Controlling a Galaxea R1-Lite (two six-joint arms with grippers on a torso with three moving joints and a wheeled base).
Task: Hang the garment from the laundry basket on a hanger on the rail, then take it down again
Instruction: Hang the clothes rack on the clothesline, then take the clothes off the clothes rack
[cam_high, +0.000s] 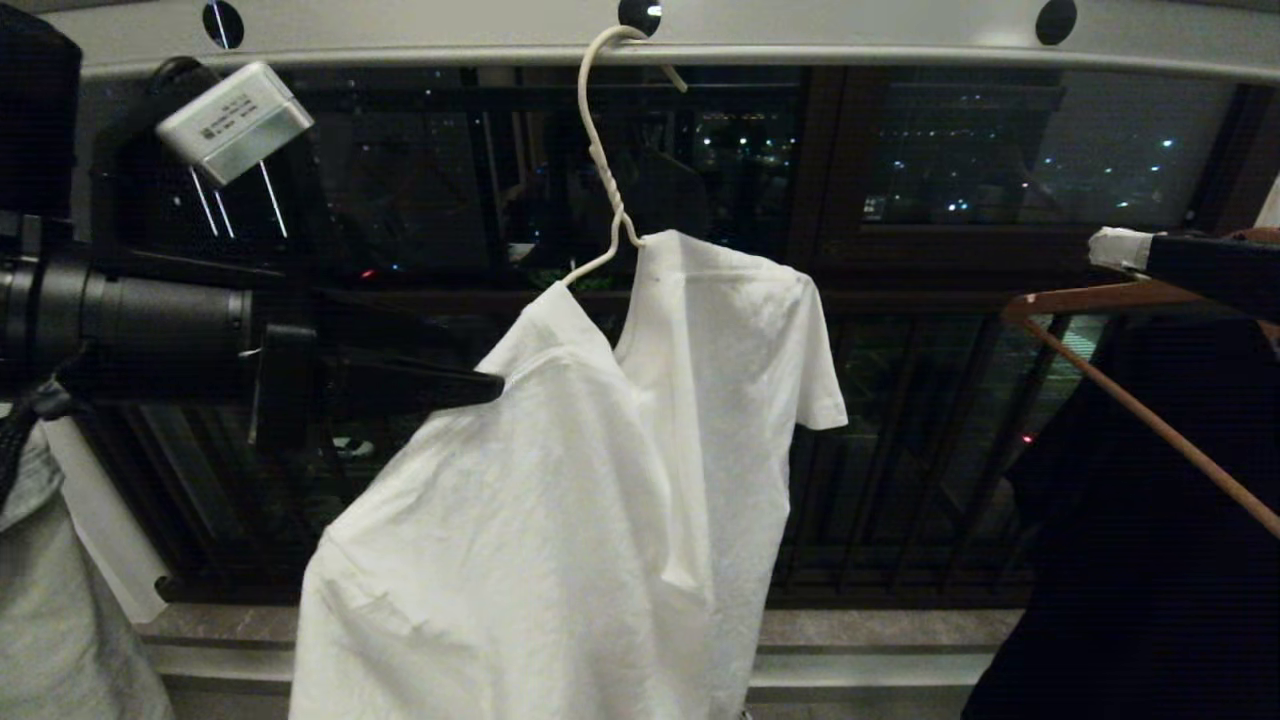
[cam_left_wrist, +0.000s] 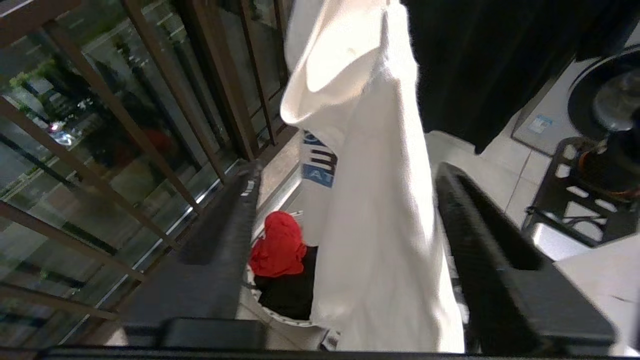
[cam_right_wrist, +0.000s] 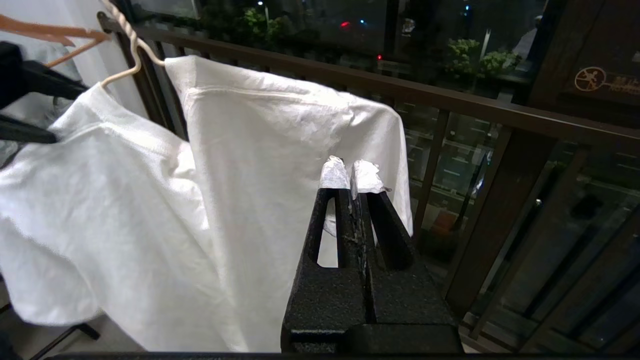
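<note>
Garment (cam_high: 560, 500) hangs on the white wire hanger (cam_high: 603, 170), whose hook goes through one of the rail's round holes. White T-shirt, blue chest graphic only glimpsed in my left wrist view. My left gripper (cam_left_wrist: 345, 220) is at the shirt's left shoulder, jaws apart, cloth hanging between the two fingers (cam_left_wrist: 225, 225), nothing clamped. My right gripper (cam_right_wrist: 350, 175), to the right of the shirt, has its jaws together and empty, taped tips near the sleeve. Below the shirt, the laundry basket (cam_left_wrist: 285, 320) holds red and black cloth.
</note>
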